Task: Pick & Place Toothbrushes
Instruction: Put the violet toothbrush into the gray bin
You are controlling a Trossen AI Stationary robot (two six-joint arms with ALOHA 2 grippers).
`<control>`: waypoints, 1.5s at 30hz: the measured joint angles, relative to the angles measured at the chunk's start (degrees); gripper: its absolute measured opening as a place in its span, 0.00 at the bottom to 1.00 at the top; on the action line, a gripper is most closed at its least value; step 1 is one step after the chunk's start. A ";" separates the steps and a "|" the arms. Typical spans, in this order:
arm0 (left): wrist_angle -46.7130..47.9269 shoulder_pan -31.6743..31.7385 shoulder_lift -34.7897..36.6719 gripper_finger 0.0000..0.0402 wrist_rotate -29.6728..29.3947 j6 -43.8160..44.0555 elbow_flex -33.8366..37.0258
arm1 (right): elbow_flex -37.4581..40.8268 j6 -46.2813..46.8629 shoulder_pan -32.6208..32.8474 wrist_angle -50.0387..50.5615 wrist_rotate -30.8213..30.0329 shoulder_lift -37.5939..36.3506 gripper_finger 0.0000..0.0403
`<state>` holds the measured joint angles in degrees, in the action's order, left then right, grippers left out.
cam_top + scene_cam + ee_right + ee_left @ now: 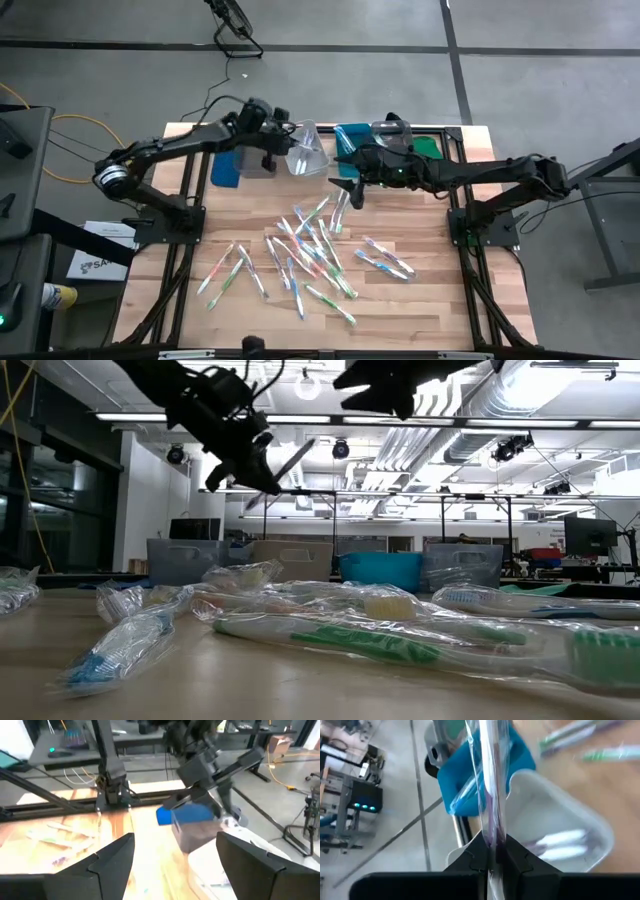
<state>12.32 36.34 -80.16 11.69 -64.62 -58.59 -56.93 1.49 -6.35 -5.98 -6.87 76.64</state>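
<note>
Many wrapped toothbrushes [312, 250] lie scattered on the wooden table's middle, also close up in the low view [330, 630]. My left gripper [280, 137] hangs at the far side above a clear bin [308, 152], shut on one wrapped toothbrush [490, 785] with a purple accent. That bin [560, 820] has a few toothbrushes lying in it. My right gripper [348, 190] hovers open just right of the clear bin and above the far end of the pile, with nothing between its fingers [112, 860]. My left gripper pinches one end of the wrapped toothbrush [492, 845] between its two fingers, wrapper and all. The toothbrush [290, 460] sticks out ahead of the fingers, along them, lifted clear over the clear bin. In the low view it slants up from the fingers.
A row of bins stands along the far edge: blue [225, 168], grey [258, 162], teal [350, 138], another clear one [390, 130] and green [428, 145]. Black frame rails [465, 230] run along both sides of the table.
</note>
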 joint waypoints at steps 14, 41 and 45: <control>11.60 2.99 -16.32 0.04 -0.53 -8.17 -15.12 | 0.09 11.39 0.37 24.93 -4.65 -6.70 0.66; 16.13 2.23 -20.13 0.04 -6.89 -17.21 -16.98 | 1.43 18.23 2.62 35.72 -17.21 -10.14 0.66; 16.17 2.25 -20.48 0.04 -6.39 -19.61 -16.95 | 2.68 19.34 2.70 35.24 -17.03 -10.14 0.66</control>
<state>28.49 38.59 -100.64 5.30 -84.23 -75.54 -54.24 20.83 -3.65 29.26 -23.90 66.50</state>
